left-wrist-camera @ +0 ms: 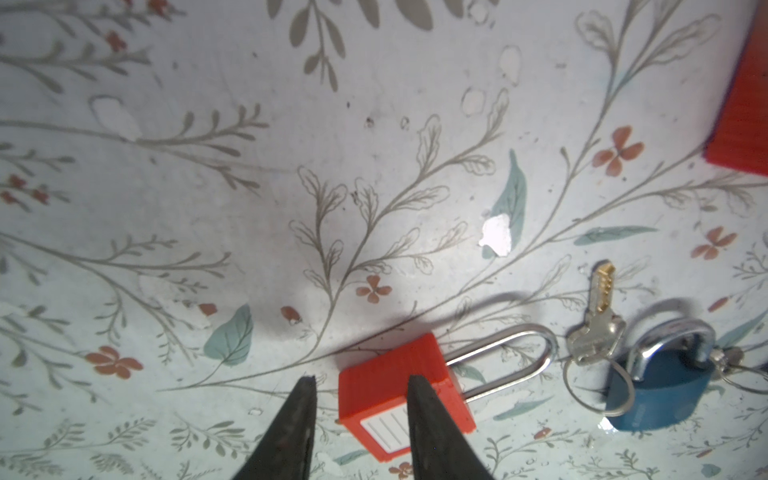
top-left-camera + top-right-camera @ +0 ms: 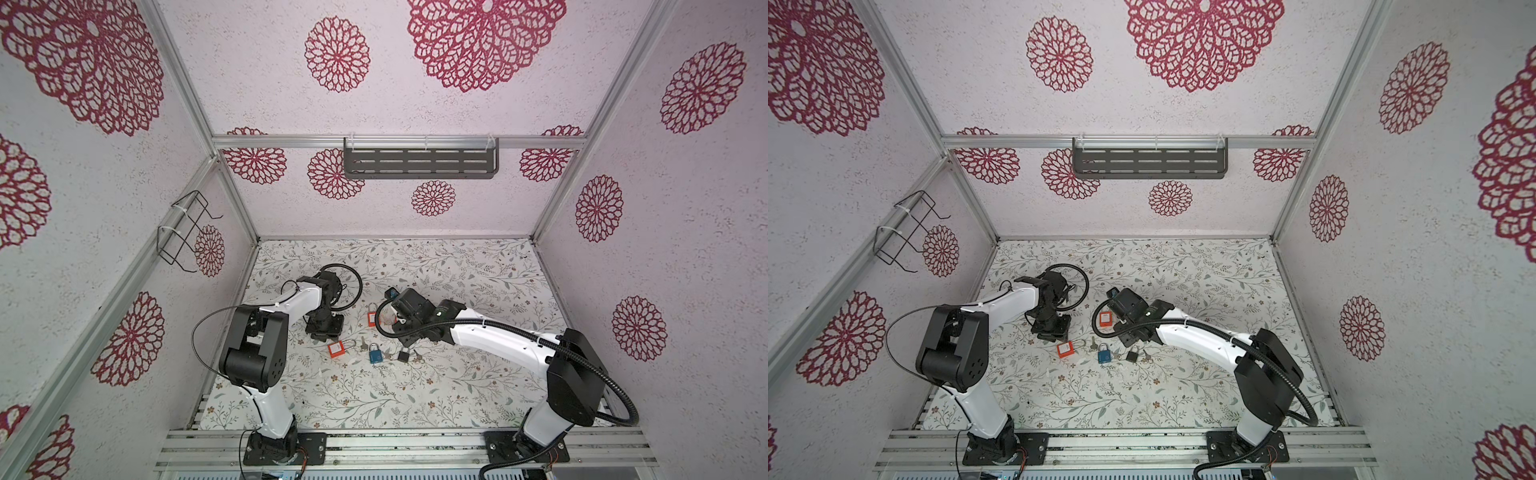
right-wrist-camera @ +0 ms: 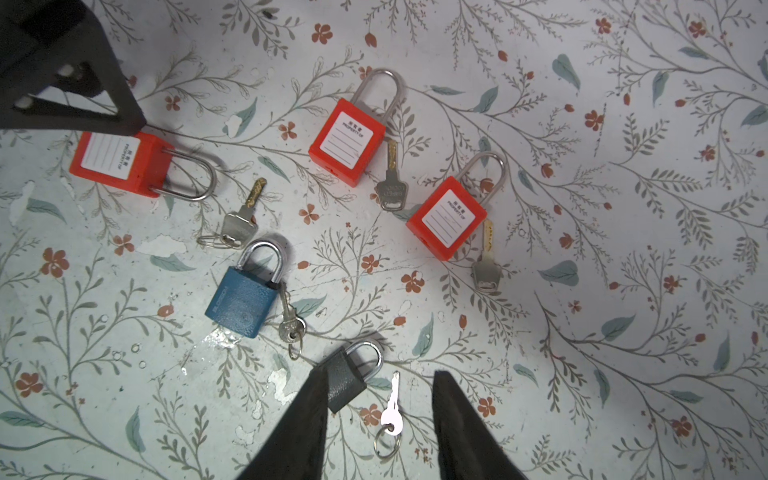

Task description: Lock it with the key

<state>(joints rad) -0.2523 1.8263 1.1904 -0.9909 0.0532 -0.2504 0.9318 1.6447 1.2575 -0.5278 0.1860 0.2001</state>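
Note:
An orange padlock (image 1: 386, 399) with a long steel shackle lies flat on the floral table (image 1: 374, 166); in a top view it is (image 2: 337, 348). My left gripper (image 1: 361, 380) hangs open over it, one finger crossing the body and the other off its side with a gap. A brass-tipped key (image 1: 598, 316) on a ring lies just past the shackle. My right gripper (image 3: 380, 376) is open well above a small silver key (image 3: 392, 409) on a ring, with a small black padlock (image 3: 347, 382) partly hidden behind one finger (image 3: 307, 415).
A blue padlock (image 3: 245, 299) with its key (image 3: 291, 322) lies between the two grippers. Two more orange padlocks (image 3: 347, 141) (image 3: 446, 218) each have a key (image 3: 390, 183) (image 3: 486, 259) beside them. The left arm's gripper (image 3: 62, 83) shows over the orange padlock (image 3: 120, 162).

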